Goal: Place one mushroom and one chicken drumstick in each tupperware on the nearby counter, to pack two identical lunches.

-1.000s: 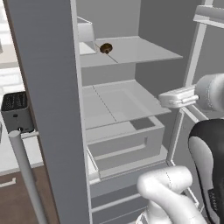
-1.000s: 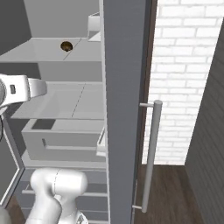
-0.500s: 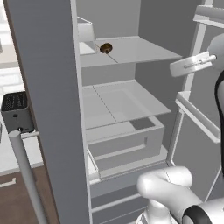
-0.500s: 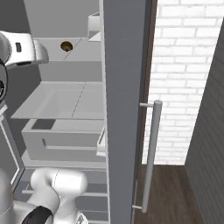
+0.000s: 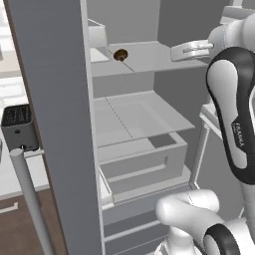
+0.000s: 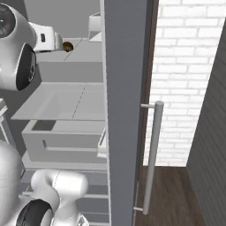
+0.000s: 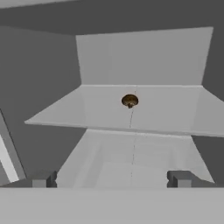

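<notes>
A small brown mushroom [image 5: 120, 55] [image 6: 67, 46] lies on the upper shelf [image 5: 154, 57] of the open fridge. In the hand view the mushroom [image 7: 130, 101] sits dead ahead, well beyond the fingertips. My gripper [image 5: 175, 51] [image 6: 56, 40] [image 7: 111, 179] hovers level with that shelf, to the mushroom's right in the left base view. It is open, with nothing between its fingers. A strip of the pale counter [image 5: 6, 172] shows at the far left. The chicken drumstick and the tupperware are out of view.
The grey fridge side panel [image 5: 50, 124] [image 6: 126, 110] stands close by, with a bar handle [image 6: 152, 154]. Below the upper shelf are a glass shelf [image 5: 134, 117] and a drawer [image 5: 144, 162]. A dark toaster [image 5: 19, 127] sits left; a white brick wall [image 6: 185, 66] rises right.
The arm has lifted the hand from the middle shelf's height up to the upper shelf and turned it toward the mushroom. The jaws have stayed open.
</notes>
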Robot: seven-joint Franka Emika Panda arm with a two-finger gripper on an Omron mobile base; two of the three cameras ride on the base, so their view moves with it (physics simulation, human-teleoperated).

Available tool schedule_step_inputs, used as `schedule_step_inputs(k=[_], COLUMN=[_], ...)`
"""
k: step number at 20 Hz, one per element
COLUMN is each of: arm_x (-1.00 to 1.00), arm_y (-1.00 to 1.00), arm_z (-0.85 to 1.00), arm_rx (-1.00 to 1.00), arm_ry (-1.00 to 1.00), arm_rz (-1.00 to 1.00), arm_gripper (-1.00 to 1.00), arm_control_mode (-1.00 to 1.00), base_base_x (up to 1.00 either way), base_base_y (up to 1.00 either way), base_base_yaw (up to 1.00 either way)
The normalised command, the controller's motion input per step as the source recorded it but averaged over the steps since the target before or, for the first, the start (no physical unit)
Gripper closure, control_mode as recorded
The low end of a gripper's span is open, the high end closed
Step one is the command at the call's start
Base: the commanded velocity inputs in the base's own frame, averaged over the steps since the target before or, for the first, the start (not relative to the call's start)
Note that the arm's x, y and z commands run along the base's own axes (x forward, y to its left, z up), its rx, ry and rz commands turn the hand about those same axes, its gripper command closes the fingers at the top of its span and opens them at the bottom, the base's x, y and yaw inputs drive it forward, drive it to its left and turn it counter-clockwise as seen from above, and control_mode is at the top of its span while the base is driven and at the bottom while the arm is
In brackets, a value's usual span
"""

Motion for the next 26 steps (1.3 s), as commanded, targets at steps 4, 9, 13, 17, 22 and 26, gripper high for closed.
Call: schedule_step_inputs(k=[4, 9, 13, 17, 22, 26], arm_x=[0.64, 0.54, 0.81, 0.85, 0.85, 0.76], arm_y=[0.55, 0.39, 0.04, -0.12, -0.01, 0.05], arm_z=[0.01, -0.22, -0.14, -0.24, -0.28, -0.16], arm_rx=[0.12, -0.06, -0.01, 0.0, 0.0, 0.0], arm_ry=[0.0, 0.04, 0.03, 0.13, 0.1, 0.02], arm_rz=[-0.08, -0.03, -0.06, -0.02, -0.01, -0.02], arm_gripper=[-1.0, -1.0, -1.0, -1.0, -1.0, -1.0], arm_control_mode=[-1.0, -1.0, -1.0, -1.0, -1.0, -1.0], base_base_x=[0.0, 0.0, 0.0, 0.0, 0.0, 0.0], base_base_y=[0.0, 0.0, 0.0, 0.0, 0.0, 0.0], base_base_yaw=[0.0, 0.0, 0.0, 0.0, 0.0, 0.0])
